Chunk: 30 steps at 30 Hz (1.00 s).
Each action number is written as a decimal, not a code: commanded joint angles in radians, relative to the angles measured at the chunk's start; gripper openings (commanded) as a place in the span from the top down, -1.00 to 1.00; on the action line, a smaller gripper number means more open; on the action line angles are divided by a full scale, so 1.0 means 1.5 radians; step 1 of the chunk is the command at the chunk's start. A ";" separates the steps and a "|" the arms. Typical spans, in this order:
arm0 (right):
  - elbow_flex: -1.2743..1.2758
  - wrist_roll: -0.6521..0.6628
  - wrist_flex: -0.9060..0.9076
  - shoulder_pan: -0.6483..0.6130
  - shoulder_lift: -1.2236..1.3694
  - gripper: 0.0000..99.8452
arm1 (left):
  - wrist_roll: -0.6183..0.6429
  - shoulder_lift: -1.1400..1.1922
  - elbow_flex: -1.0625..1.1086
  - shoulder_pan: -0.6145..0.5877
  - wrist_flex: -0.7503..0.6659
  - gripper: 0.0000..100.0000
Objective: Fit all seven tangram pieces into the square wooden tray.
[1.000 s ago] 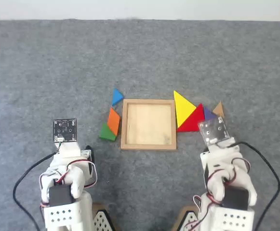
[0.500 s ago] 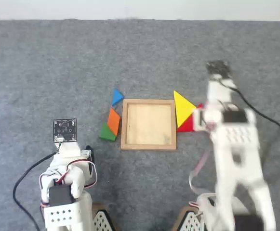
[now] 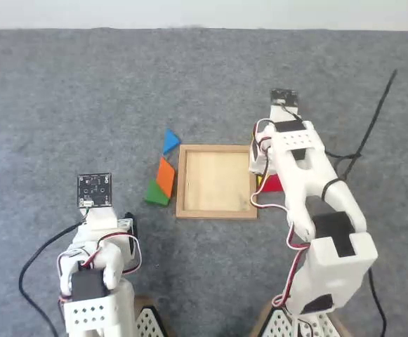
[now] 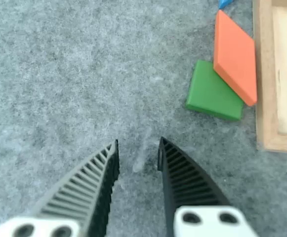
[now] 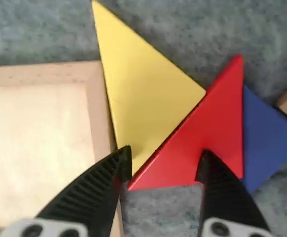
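While the square wooden tray (image 3: 216, 148) sits on the grey mat, none of the seven pieces is inside it yet. The right gripper (image 5: 165, 155) hangs low over the pieces just beside the tray's right wall. Its fingers are spread wide and hold nothing. One finger is over the edge of the yellow triangle (image 5: 138, 94), close to the tray wall. The other is over the red triangle (image 5: 217, 128). The red one touches the yellow one, and a blue piece (image 5: 264, 138) is tucked against its other side.

Across the tray lie the orange piece (image 3: 165, 175), the green square partly under it, and a small blue triangle (image 3: 170, 140). The left gripper (image 4: 138, 143) hangs over bare mat near them, fingers a little open and holding nothing.

These pieces are flat and packed tight. If the right fingers close here, they may grab two pieces at once. They may also pinch only a corner, so the red triangle could spin or slip out. The finger by the wall could bump the tray and push it away.
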 commanded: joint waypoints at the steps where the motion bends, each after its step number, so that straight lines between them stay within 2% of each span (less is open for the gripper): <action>1: -0.020 -0.008 -0.009 0.021 0.008 0.53 | 0.007 -0.014 -0.009 -0.002 0.003 0.74; 7: 0.008 0.003 -0.009 0.072 0.010 0.53 | 0.007 -0.014 -0.009 -0.002 0.003 0.74; 12: 0.020 0.065 -0.001 0.119 0.009 0.53 | 0.007 -0.014 -0.009 -0.002 0.003 0.74; 17: 0.017 0.173 0.057 0.125 0.009 0.53 | 0.007 -0.014 -0.009 -0.002 0.003 0.74; 25: 0.034 0.169 0.067 0.135 0.010 0.53 | 0.007 -0.014 -0.009 -0.002 0.003 0.74; 30: 0.053 0.126 0.057 0.135 0.004 0.52 | 0.007 -0.014 -0.009 -0.002 0.003 0.74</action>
